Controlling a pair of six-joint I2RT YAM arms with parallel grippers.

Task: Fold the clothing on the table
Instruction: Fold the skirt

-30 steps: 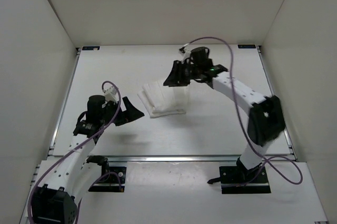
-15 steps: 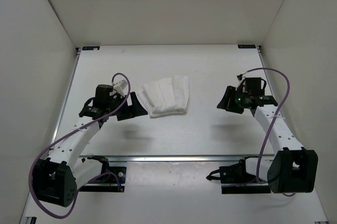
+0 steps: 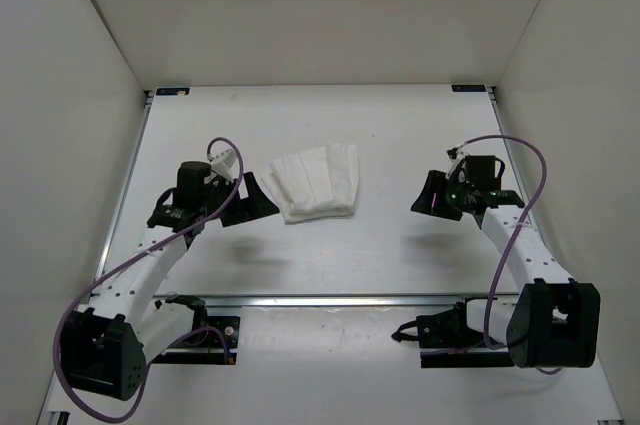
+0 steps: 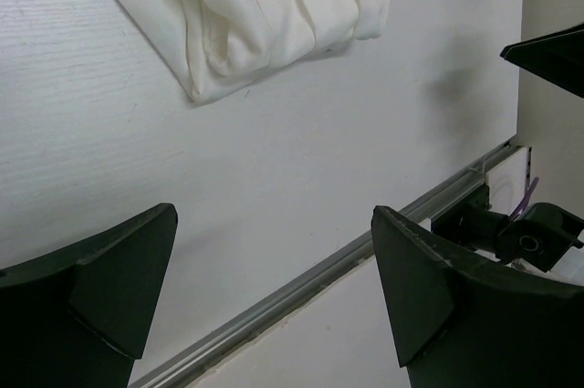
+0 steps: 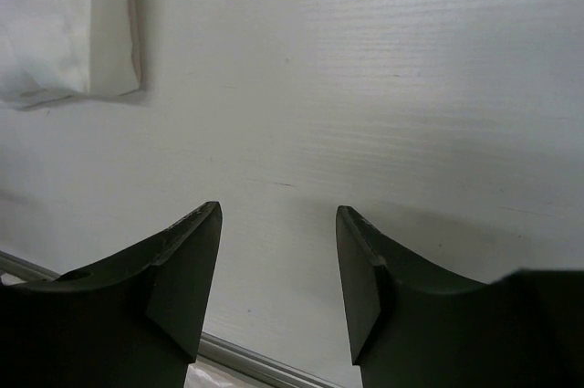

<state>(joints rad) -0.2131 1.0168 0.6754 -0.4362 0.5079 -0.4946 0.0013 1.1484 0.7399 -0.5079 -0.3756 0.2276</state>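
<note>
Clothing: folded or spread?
Folded. The clothing lies on the table as a compact stack, with layered edges showing in the left wrist view.

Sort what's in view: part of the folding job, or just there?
Job:
- clothing, lying on the table
- left gripper and right gripper, both open, holding nothing

Just there:
- purple cables
- front rail
- enclosure walls

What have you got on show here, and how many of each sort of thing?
Garments: 1, the white clothing lying on the table.
Grippers: 2, the left gripper and the right gripper, both open, empty.
Total: 3.
</note>
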